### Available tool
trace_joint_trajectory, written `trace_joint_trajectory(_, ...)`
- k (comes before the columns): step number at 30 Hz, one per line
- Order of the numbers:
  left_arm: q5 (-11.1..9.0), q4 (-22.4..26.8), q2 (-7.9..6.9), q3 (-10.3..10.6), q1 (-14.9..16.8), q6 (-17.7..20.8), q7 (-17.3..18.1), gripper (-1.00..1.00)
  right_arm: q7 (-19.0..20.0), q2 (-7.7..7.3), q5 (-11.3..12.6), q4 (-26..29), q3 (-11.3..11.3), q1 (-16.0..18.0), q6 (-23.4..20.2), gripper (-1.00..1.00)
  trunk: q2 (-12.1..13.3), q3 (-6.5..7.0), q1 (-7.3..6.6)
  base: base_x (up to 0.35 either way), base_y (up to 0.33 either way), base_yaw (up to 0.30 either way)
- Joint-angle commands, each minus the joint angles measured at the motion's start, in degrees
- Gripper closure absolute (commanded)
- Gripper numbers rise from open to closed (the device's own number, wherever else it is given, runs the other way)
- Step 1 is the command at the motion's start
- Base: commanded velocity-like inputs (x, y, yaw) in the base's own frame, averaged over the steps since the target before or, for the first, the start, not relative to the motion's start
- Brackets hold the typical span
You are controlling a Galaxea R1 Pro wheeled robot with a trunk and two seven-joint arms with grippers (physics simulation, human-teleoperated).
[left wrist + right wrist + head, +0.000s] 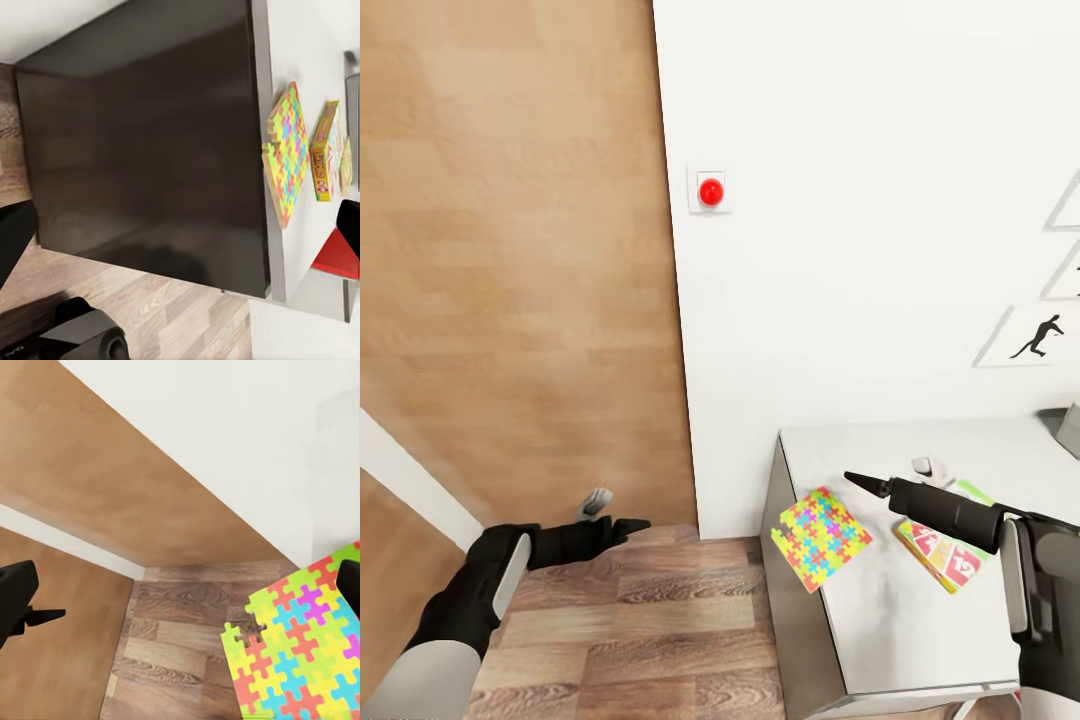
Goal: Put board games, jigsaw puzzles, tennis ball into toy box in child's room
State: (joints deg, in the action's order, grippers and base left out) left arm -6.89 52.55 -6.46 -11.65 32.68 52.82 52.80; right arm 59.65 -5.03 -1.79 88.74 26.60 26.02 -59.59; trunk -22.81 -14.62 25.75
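Note:
A jigsaw puzzle (820,537) (289,150) (304,649) lies on the white table (880,620), with one corner past the table's left edge. The Skip-Bo board game (940,552) (326,150) lies flat to its right. A green-edged flat box (972,490) is partly hidden behind my right arm. My right gripper (895,475) hovers open above the table, just beyond the puzzle, holding nothing. Over the wood floor left of the table, my left gripper (615,513) is open and empty. A light grey corner of the toy box (1070,430) shows at the right edge. The tennis ball is out of view.
A brown wooden door (510,250) fills the left. The white wall (860,200) carries a red button switch (710,190) and baseball-player silhouette pictures (1035,338). The table's dark side panel (150,142) faces my left gripper. Wood-plank floor (640,630) lies between.

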Motion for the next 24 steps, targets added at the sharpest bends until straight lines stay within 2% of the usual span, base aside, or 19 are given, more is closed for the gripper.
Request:
trace_joint_trajectory(1,-0.3,-1.1,-0.03,-0.1,0.1,0.3,0.3,-1.0,0.4,0.03,-0.2,0.0,0.0,-0.1,-0.4,-1.0,-0.1,-0.11,0.03,0.0,0.0,0.0)
trace_joint_trajectory(6,-0.5,-3.1,-0.08,-0.2,0.6,0.3,1.0,-1.0,0.5,0.18,0.2,-0.1,0.0,-0.3,-0.4,-1.0,-0.1,-0.11,0.03,0.0,0.0,0.0)
trace_joint_trajectory(8,-0.5,-3.4,-0.06,-0.3,0.8,0.3,2.3,-1.0,0.8,0.32,1.1,-0.1,0.0,-0.8,-0.4,-1.0,-0.1,-0.11,0.03,0.0,0.0,0.0)
trace_joint_trajectory(13,-0.4,-3.7,0.0,-0.3,1.0,0.3,6.6,-1.0,2.9,-0.08,4.0,-0.1,0.9,-4.6,-0.4,-1.0,-0.1,-0.11,0.03,0.0,0.0,0.0)
trace_joint_trajectory(15,-0.3,-3.7,-0.07,-0.2,1.0,0.3,9.1,-1.0,5.5,-0.34,6.4,0.0,4.0,-6.3,-0.4,-1.0,-0.1,-0.11,0.03,0.0,0.0,0.0)
trace_joint_trajectory(17,-0.3,-3.7,-0.11,-0.2,1.0,0.3,9.8,-1.0,6.8,-0.4,7.2,0.0,6.1,-6.7,-0.4,-1.0,-0.1,-0.11,0.03,0.0,0.0,0.0)
trace_joint_trajectory(18,-0.3,-3.8,-0.15,-0.2,1.1,0.3,10.3,-1.0,8.0,-0.42,7.7,0.0,8.1,-7.0,-0.4,-1.0,-0.1,-0.11,0.03,0.0,0.0,0.0)
trace_joint_trajectory(21,-0.3,-3.8,-0.16,-0.2,1.1,0.4,11.4,-1.0,9.8,-0.45,8.3,0.0,10.8,-7.3,-0.4,-1.0,-0.1,-0.11,0.03,0.0,0.0,0.0)
trace_joint_trajectory(24,-0.3,-3.8,-0.15,-0.2,1.1,0.4,12.4,-1.0,10.9,-0.48,8.4,0.0,11.8,-7.3,-0.4,-1.0,-0.1,-0.11,0.03,0.0,0.0,0.0)
